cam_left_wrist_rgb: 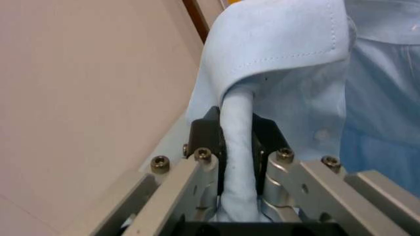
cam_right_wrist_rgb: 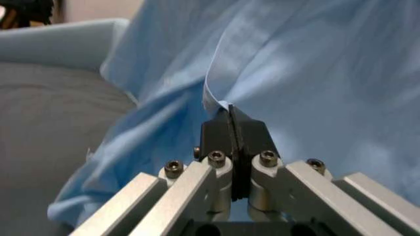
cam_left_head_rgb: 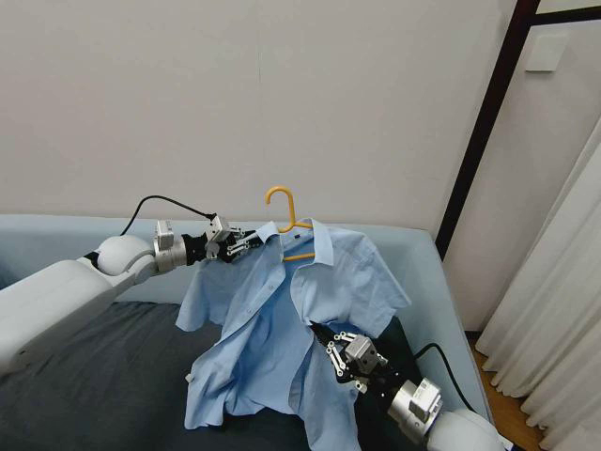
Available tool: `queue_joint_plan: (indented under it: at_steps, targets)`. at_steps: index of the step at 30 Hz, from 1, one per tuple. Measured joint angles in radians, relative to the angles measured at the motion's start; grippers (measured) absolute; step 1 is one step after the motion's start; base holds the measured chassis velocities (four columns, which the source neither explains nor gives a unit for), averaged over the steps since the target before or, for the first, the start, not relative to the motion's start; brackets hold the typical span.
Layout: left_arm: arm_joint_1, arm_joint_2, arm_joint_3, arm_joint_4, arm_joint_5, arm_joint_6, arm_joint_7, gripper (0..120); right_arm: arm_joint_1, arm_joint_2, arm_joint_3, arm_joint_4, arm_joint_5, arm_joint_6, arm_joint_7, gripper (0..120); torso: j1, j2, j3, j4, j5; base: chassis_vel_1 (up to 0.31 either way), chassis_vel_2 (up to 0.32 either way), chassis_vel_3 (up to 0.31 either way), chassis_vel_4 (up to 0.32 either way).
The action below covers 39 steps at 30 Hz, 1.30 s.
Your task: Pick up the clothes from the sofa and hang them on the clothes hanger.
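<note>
Right gripper [cam_left_head_rgb: 321,336]: low, below the hanger [cam_left_head_rgb: 291,211] and to its right. Its fingers [cam_right_wrist_rgb: 217,132] are clenched on a thin front edge of the shirt [cam_left_head_rgb: 282,319].

Shirt: light blue and open-fronted, hanging down from the hanger. Its tail hangs loose over the dark seat of the sofa [cam_left_head_rgb: 84,376] beneath.

Left gripper [cam_left_head_rgb: 252,241]: just beside the hanger on its left, level with the collar. Its fingers [cam_left_wrist_rgb: 204,132] are clamped on a rolled fold of fabric under the collar edge.

Hanger: the hook stands clear above the collar and one arm is visible inside the neck opening. What supports it cannot be told.

Assessment: the step in hand appears to be seating the shirt's shoulders over the hanger arms. The left grip should draw the shoulder outward and over the arm's end, not downward, which could tip the hanger. The right grip should hold the front only lightly taut, since too hard a pull risks dragging the collar off. Release only once both shoulders sit level.
</note>
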Motion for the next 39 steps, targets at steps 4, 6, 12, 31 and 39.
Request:
queue_joint_plan:
  at_steps: [4,6,12,31,39]
  targets:
    - [-0.097,0.003,0.061,-0.009,-0.006,0.0,0.003,7,0.013,0.002,-0.008,-0.005,0.003,-0.04,0.015,0,0.0,0.0,0.0,-0.0005,0.0004,0.0,0.0,0.0,0.0]
    - [-0.127,-0.002,0.08,-0.008,0.007,0.002,0.004,7,0.011,0.007,-0.005,-0.006,0.012,-0.055,0.029,2,0.0,0.0,0.0,-0.0004,0.0005,0.0,0.0,0.0,0.0]
    - [-0.19,-0.055,0.133,0.012,0.054,0.004,-0.064,7,-0.051,0.014,0.056,-0.047,0.002,-0.047,0.129,26,0.0,0.0,0.0,-0.0006,0.0004,0.0,0.0,0.0,0.0]
    - [-0.137,-0.102,0.135,0.006,0.063,0.004,-0.185,7,0.022,-0.109,0.175,0.24,0.277,-0.211,0.394,91,0.0,0.0,0.0,0.0001,0.0005,0.0,0.0,0.0,0.0]
    - [-0.124,-0.107,0.147,-0.052,0.048,0.024,-0.219,7,0.233,-0.126,0.117,0.217,0.452,-0.273,0.457,100,0.0,0.0,0.0,-0.0005,0.0003,0.0,0.0,0.0,0.0]
